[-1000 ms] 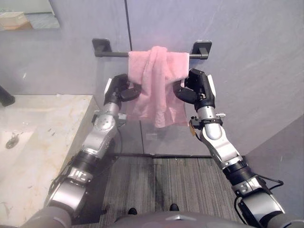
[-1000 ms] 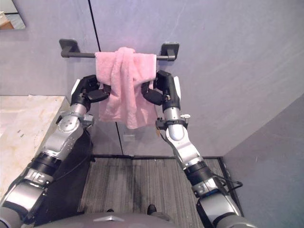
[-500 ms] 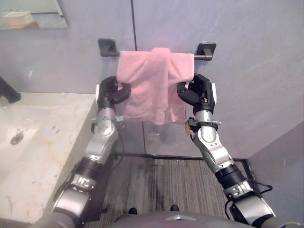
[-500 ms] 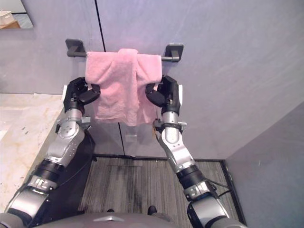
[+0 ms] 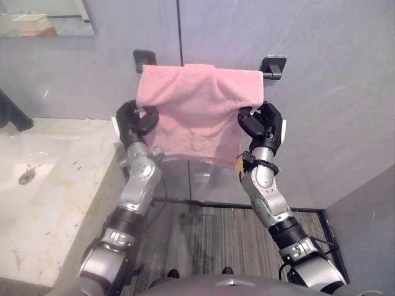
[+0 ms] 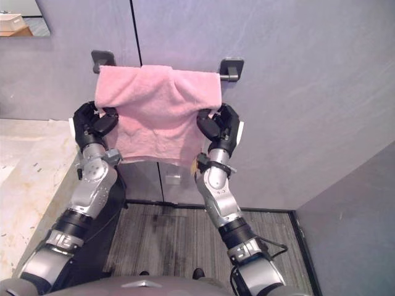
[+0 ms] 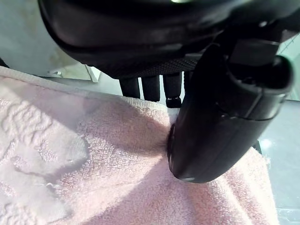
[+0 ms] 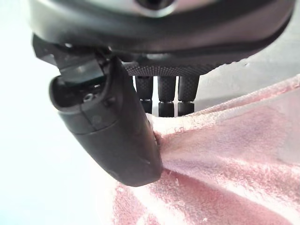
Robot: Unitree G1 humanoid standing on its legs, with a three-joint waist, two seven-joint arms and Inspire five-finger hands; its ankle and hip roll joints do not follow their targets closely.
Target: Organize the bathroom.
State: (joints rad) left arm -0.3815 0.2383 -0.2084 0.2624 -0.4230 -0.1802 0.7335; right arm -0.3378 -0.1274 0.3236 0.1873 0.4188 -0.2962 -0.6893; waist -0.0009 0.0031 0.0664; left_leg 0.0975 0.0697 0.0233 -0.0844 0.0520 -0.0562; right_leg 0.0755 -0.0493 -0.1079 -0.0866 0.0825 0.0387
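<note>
A pink towel (image 5: 200, 111) hangs spread over the dark towel bar (image 5: 271, 66) on the grey wall. My left hand (image 5: 133, 118) pinches the towel's left edge between thumb and fingers, as the left wrist view shows with the thumb (image 7: 220, 122) pressing into the pink towel (image 7: 93, 178). At the towel's right edge my right hand (image 5: 264, 121) is shut on the cloth too; in the right wrist view its thumb (image 8: 112, 136) clamps the pink towel (image 8: 225, 168) against the fingers (image 8: 166, 93).
A marble counter (image 5: 68, 203) with a sink drain (image 5: 26, 177) lies at the left. A mirror (image 5: 43, 17) hangs above it. Striped grey floor (image 5: 203, 237) runs below the towel, and a grey wall (image 5: 358, 92) closes the right side.
The towel, bunched in the middle of the bar a second ago, is now spread wide along it. Both hands have moved apart with its edges. The camera has shifted too.
</note>
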